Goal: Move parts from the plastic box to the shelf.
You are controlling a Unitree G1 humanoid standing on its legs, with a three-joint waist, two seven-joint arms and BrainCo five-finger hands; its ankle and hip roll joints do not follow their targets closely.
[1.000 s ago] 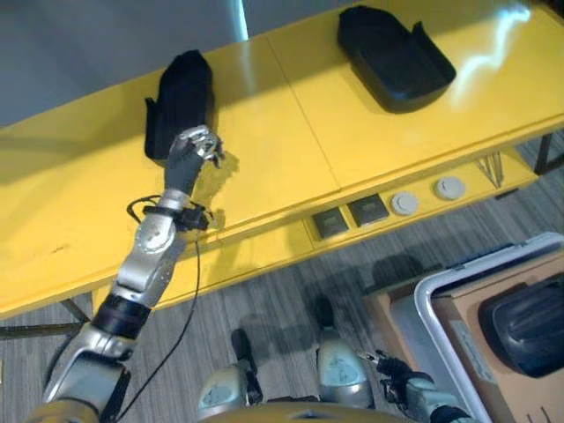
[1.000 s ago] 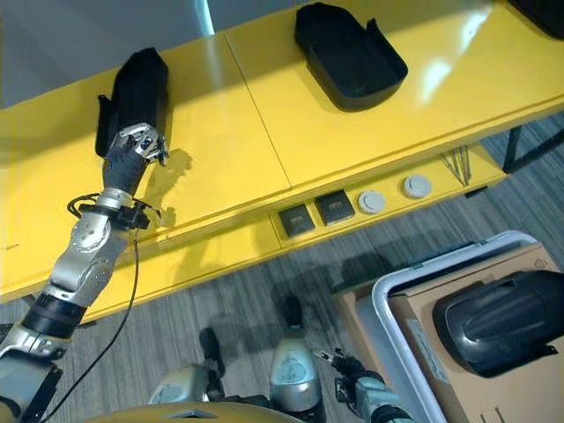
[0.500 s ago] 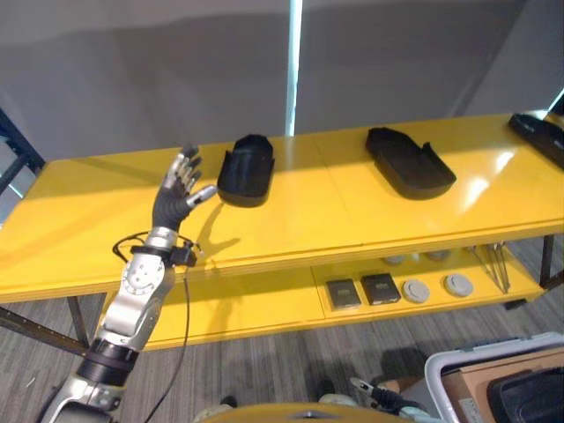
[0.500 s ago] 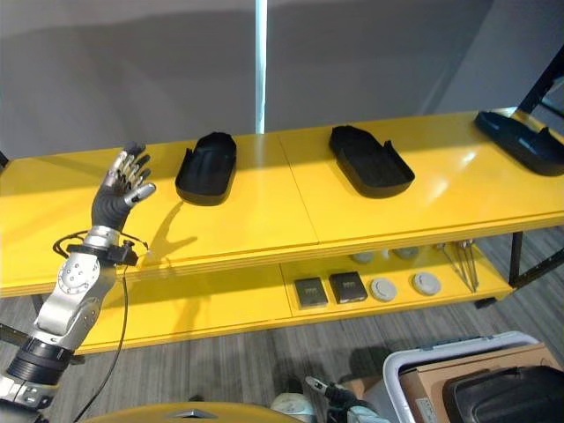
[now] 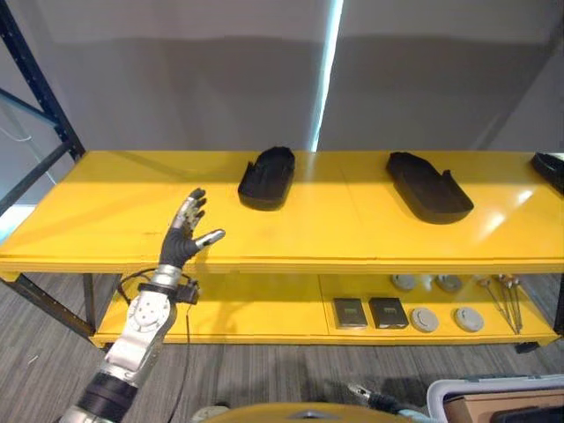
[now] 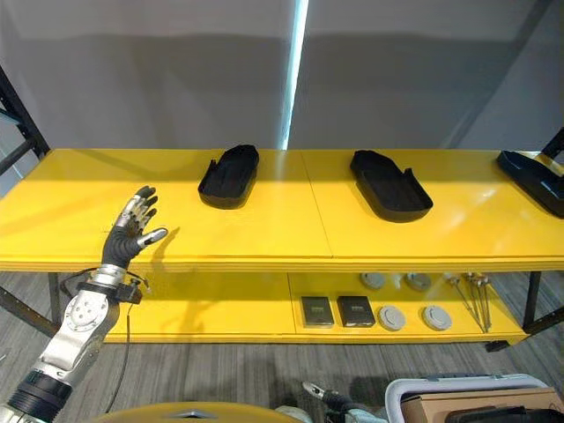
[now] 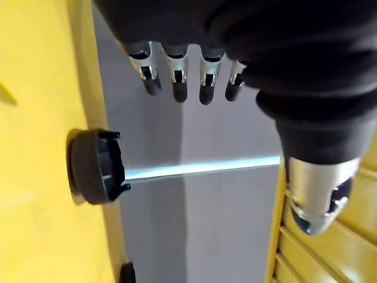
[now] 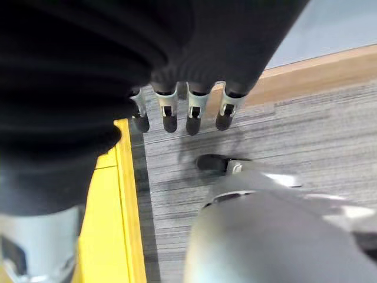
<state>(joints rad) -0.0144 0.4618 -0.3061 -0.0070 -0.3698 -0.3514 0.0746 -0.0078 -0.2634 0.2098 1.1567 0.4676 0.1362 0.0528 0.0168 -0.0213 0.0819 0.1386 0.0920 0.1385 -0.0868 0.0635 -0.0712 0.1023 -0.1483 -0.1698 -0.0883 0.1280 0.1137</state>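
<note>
Two black parts (image 6: 229, 174) (image 6: 390, 195) already lie on the yellow shelf (image 6: 264, 238), a third (image 6: 533, 181) at its far right, while the left robot hand (image 6: 132, 234) hovers empty with fingers spread and the right robot hand (image 8: 177, 106) hangs relaxed, so more likely remain in the box (image 6: 458, 407).

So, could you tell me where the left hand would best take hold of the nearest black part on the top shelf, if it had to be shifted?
Probably by its long side walls. The black part lies hollow side up, its length running front to back, with a raised rim. The left hand, open and empty, could come from above and the left, fingers over one wall, thumb over the other.
</note>
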